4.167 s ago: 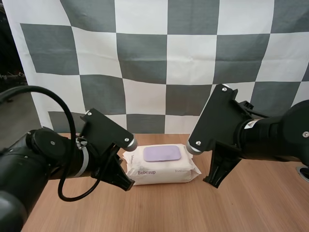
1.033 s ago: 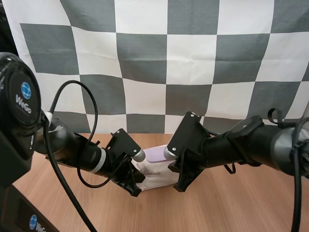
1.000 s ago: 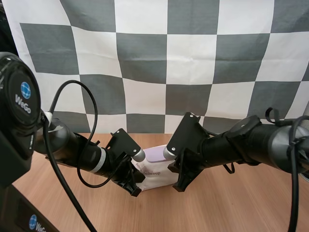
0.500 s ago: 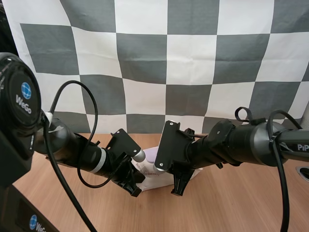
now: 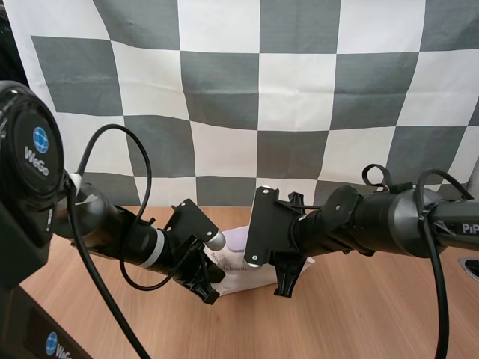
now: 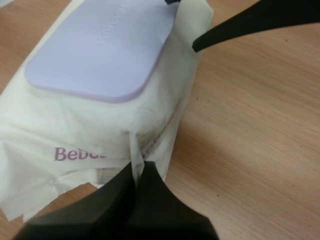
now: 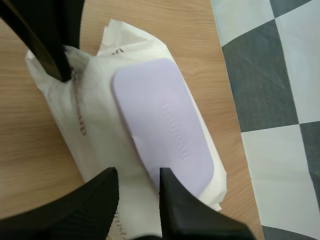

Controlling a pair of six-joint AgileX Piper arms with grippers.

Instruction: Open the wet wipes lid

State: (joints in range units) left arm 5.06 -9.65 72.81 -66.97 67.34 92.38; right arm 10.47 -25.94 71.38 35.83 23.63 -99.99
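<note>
A cream wet wipes pack point(image 5: 238, 263) with a lilac lid point(image 5: 233, 239) lies on the wooden table point(image 5: 359, 314) between my two arms. My left gripper point(image 5: 208, 288) is at the pack's front left; in the left wrist view the left gripper point(image 6: 137, 168) is shut on a fold of the wrapper point(image 6: 115, 135) just below the closed lid point(image 6: 100, 47). My right gripper point(image 5: 284, 286) comes down at the pack's right side. In the right wrist view the right gripper point(image 7: 138, 176) stands open, straddling the near end of the flat lid point(image 7: 160, 120).
The right arm's fingertip point(image 6: 225, 29) points at the pack's far corner in the left wrist view. Bare wood point(image 5: 112, 321) lies in front of and beside the pack.
Both arms came down from beside the pack onto it. In the last second my right gripper slid left over the pack, then a little back right. The left gripper held still.
</note>
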